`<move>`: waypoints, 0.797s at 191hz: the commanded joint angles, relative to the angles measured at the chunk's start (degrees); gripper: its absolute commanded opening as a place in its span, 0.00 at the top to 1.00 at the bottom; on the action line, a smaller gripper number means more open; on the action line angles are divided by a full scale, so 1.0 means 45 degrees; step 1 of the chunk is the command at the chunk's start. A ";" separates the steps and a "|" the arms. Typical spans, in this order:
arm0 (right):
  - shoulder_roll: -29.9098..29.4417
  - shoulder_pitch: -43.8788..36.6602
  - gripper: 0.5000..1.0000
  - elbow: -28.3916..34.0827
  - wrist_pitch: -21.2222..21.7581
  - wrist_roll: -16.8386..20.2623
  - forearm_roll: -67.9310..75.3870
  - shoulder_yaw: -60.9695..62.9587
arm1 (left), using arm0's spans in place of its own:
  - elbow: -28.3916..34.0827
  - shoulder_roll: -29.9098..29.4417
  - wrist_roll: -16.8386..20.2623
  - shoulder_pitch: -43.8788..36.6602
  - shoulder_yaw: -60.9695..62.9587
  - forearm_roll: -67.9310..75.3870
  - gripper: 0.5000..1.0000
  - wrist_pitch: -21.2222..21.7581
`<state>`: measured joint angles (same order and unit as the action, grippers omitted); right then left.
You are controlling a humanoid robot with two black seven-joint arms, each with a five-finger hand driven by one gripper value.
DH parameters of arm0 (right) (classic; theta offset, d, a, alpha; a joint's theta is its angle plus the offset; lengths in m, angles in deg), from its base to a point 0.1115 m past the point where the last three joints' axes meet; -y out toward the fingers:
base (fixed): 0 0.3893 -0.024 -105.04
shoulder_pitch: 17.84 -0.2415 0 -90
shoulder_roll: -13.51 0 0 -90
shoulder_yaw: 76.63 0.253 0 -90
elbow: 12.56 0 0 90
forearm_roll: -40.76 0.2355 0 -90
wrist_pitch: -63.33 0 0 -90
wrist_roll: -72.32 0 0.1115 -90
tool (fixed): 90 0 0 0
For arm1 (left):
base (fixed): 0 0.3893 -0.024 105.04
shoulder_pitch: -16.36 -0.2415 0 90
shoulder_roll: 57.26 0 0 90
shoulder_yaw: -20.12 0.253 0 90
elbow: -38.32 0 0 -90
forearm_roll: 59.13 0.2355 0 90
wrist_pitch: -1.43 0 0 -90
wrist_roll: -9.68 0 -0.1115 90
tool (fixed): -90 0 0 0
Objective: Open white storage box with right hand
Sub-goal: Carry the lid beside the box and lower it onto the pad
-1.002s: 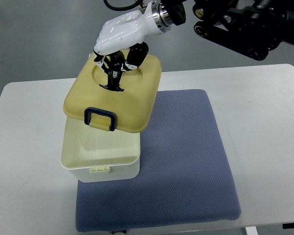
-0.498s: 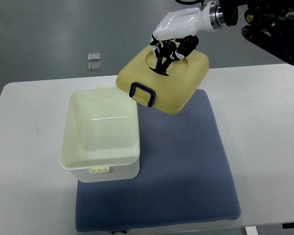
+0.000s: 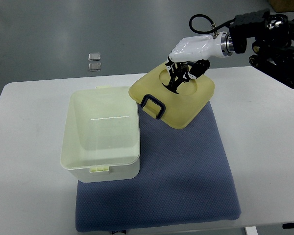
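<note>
Lid (image 3: 179,100) now off the box (image 3: 100,134) and carried clear to the 2 o'clock side of it, tilted, its dark latch (image 3: 153,105) hanging at the low edge. Right hand (image 3: 188,61) has its fingers curled around the lid's top handle, gripping it from above; arm enters from the right edge at 2 o'clock. Left hand not in view.

Box sits open, nothing visible inside, at 9 o'clock of centre, on the left part of the blue mat (image 3: 186,181). Judgement: the opening itself is done; what remains is to set the lid down, likely on the mat below it.

Against a second ago: the lid then hovered directly over the box, covering its far half. Half a second ago it had already swung right and cleared the rim. Since then it has dropped lower and drifted a little further right, closer to the mat. Box has not shifted.

Two small square items (image 3: 94,61) lie on the floor at 11 o'clock.
</note>
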<state>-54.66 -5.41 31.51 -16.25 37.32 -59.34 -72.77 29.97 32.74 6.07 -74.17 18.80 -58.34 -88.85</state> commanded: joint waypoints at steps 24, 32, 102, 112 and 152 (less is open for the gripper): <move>0.0013 0.0654 1.00 -0.0575 -0.0559 -0.0001 0.0017 -0.0194 | 0.0000 0.0000 0.0000 0.0000 0.0000 0.0000 0.00 0.0005; 0.0052 0.0790 1.00 -0.0575 -0.0578 -0.0001 0.0017 -0.0214 | 0.0000 0.0000 0.0000 0.0000 0.0000 0.0000 0.00 0.0005; -0.0006 0.1318 1.00 -0.0771 -0.0754 -0.0001 0.0037 -0.0194 | 0.0000 0.0000 0.0000 0.0000 0.0000 0.0000 0.00 0.0005; -0.0065 0.1474 1.00 -0.0771 -0.0813 -0.0001 0.0037 -0.0194 | 0.0000 0.0000 0.0000 0.0000 0.0000 0.0000 0.00 0.0005; -0.0182 0.2021 1.00 -0.0673 -0.1047 -0.0001 0.0056 -0.0175 | 0.0000 0.0000 0.0000 0.0000 0.0000 0.0000 0.00 -0.0015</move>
<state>-55.39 2.75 28.10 -20.69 37.32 -59.16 -73.58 29.97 32.74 6.07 -74.18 18.81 -58.34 -88.85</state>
